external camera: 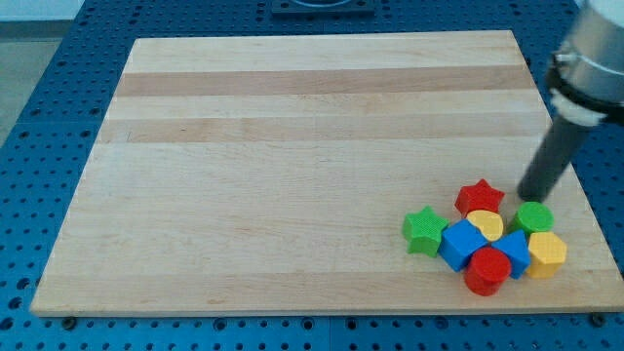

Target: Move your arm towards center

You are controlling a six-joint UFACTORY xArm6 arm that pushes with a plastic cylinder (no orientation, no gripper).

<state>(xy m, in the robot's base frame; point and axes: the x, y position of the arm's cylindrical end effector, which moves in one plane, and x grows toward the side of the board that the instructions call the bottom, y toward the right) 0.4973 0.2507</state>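
Observation:
My tip (532, 194) rests on the wooden board (292, 146) near its right edge, just above the green round block (534, 216) and to the right of the red star (480, 197). The blocks sit bunched at the board's lower right: a green star (424, 231), the red star, the green round block, a blue cube (461, 244), a yellow heart-like block (486, 225), a red round block (487, 270), a second blue block (514, 253) and a yellow hexagonal block (546, 253). The dark rod slants up to the right towards the arm (590, 68).
The board lies on a blue perforated table (58, 117). The board's right edge runs close to my tip and to the yellow hexagonal block.

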